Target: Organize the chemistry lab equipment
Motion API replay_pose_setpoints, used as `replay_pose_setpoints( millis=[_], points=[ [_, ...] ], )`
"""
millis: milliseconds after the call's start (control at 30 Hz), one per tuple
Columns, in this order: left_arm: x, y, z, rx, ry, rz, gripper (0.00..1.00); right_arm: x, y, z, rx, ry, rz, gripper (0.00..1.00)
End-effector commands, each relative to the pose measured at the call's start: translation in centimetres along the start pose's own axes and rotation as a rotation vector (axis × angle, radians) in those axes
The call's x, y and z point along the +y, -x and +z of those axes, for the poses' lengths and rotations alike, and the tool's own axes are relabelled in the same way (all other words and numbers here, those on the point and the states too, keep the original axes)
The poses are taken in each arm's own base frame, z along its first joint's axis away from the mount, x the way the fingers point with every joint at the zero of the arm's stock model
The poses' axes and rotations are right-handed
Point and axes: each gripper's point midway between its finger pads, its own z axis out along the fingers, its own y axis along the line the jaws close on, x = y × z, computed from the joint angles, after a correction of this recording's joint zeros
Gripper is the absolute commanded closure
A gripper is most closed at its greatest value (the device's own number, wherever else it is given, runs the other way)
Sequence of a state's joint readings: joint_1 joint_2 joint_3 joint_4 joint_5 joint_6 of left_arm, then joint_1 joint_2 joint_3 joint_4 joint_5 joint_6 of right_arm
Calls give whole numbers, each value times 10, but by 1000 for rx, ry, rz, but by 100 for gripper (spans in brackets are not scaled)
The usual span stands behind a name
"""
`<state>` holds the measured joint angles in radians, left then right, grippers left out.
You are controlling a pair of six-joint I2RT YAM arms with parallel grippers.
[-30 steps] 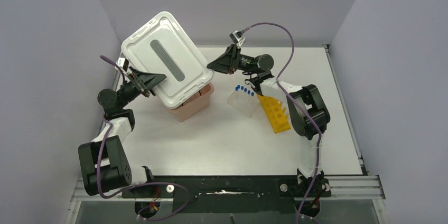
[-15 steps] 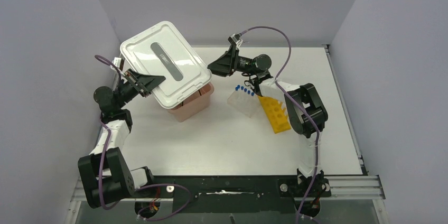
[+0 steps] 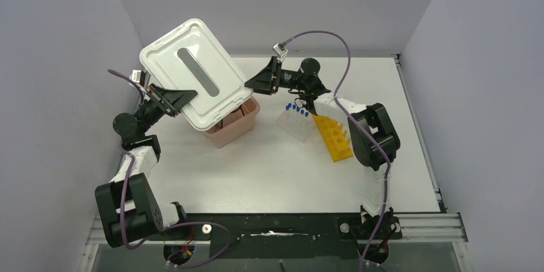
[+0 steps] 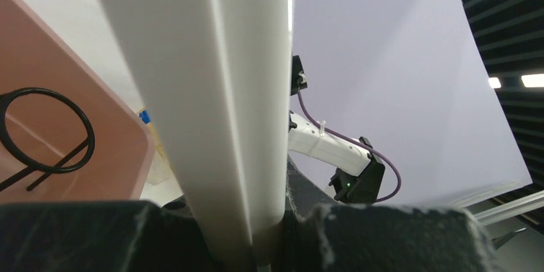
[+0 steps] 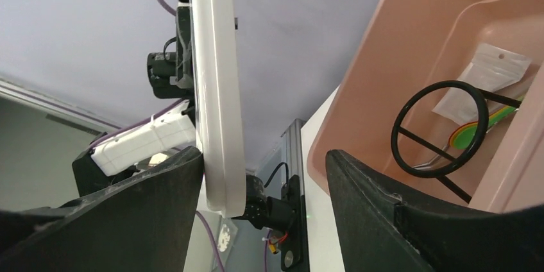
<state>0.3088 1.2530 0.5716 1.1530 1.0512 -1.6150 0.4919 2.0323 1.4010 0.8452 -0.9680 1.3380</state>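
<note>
no legible text — labels, brands, numbers

Lid [image 3: 215, 100] hangs tilted over most of the tub [image 3: 236, 126], so only its right side's open. Clear rack [image 3: 294, 123] and yellow rack [image 3: 335, 136] sit nearby.

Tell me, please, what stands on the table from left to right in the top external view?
pink tub → clear tube rack → yellow holed rack. The white lid overlaps the tub, so it is left out.
</note>
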Motion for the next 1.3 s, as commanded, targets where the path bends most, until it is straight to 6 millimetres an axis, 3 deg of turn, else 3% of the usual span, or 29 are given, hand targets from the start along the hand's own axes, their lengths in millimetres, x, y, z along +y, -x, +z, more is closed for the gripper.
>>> replay_pose_setpoints(
  millis=[0, 233, 433, 700, 733, 1000, 1100, 1200, 1267],
  points=[
    [-51, 1, -3, -6, -165, 105, 100, 25, 23, -7, -80, -44, -122, 31],
    [-35, 3, -1, -16, -113, 101, 100, 53, 23, -3, -71, 61, -147, 31],
    [-33, 4, -1, -17, -116, 100, 100, 77, 4, 11, -42, 210, -123, 36],
    [-23, 3, -1, -17, -98, 95, 100, 84, -3, 23, -11, 198, -157, 39],
    [-23, 3, -1, -18, -99, 96, 100, 83, -3, 23, -8, 193, -156, 41],
    [-20, 0, -3, -20, -72, 80, 100, 82, 0, 23, -16, 189, -156, 91],
    [-16, -1, -4, -23, -59, 68, 87, 85, 3, 22, -29, 198, -153, 100],
    [5, 2, -6, -45, 16, 33, 52, 91, 11, 17, -58, 225, -139, 100],
    [26, 6, -11, -74, 106, 37, 39, 98, 20, 8, -93, 246, -129, 100]
  ],
)
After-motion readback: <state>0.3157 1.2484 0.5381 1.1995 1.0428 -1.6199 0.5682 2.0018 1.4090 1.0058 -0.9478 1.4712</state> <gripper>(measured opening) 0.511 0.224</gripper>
